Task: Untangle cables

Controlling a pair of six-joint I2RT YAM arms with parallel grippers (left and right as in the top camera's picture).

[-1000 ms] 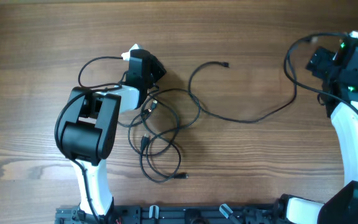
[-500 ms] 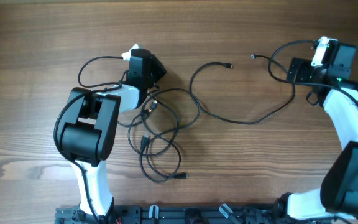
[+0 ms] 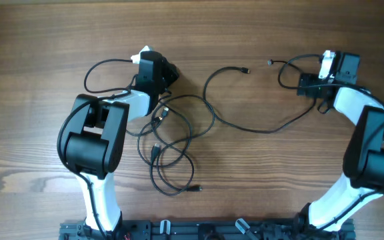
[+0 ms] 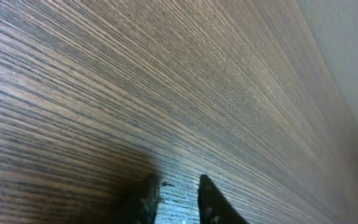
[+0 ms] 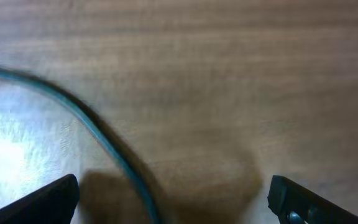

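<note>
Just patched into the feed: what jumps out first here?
The knot of cables lying in loops left of the table's centre, beside the left hand. One long cable trails rightward from it to the right hand, whose fingers are spread wide over a strand.
</note>
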